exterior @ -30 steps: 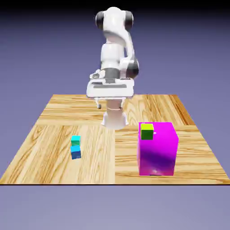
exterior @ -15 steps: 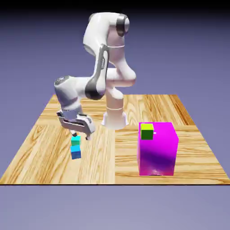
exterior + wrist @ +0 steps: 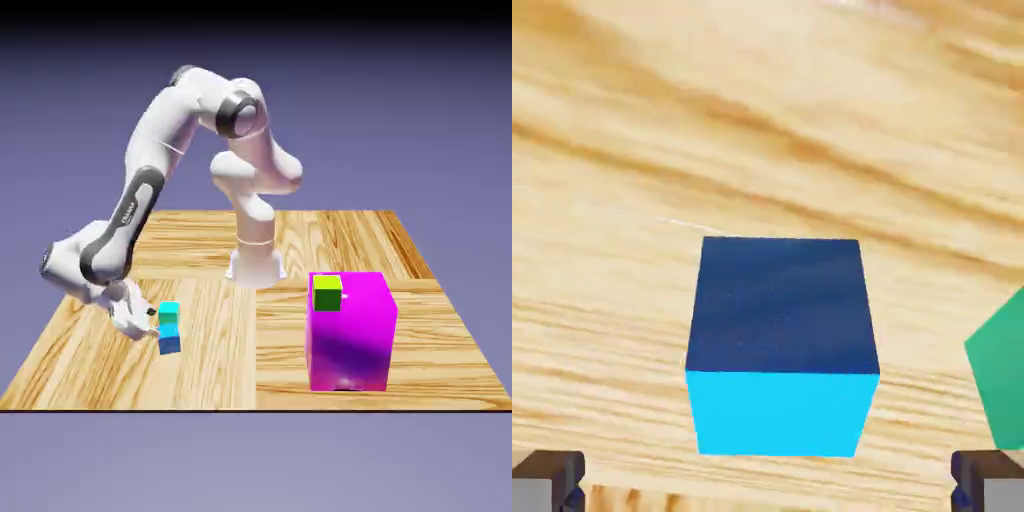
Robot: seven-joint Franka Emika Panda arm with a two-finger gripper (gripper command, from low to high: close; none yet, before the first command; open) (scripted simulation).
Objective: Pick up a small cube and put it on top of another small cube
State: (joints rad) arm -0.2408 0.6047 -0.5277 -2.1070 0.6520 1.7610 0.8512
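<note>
Hand view, blue cube (image 3: 782, 320), open hand (image 3: 768, 482)

Arm (image 3: 140, 195) bent over to ext. view's left; fingers (image 3: 153, 321) nr. blue cube (image 3: 169, 341) & teal cube (image 3: 169, 312).

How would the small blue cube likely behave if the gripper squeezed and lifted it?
The blue cube looks rigid, with straight edges, so it probably won't deform. Its flat, parallel sides should suit the gripper, and its squat shape seems unlikely to roll.
</note>
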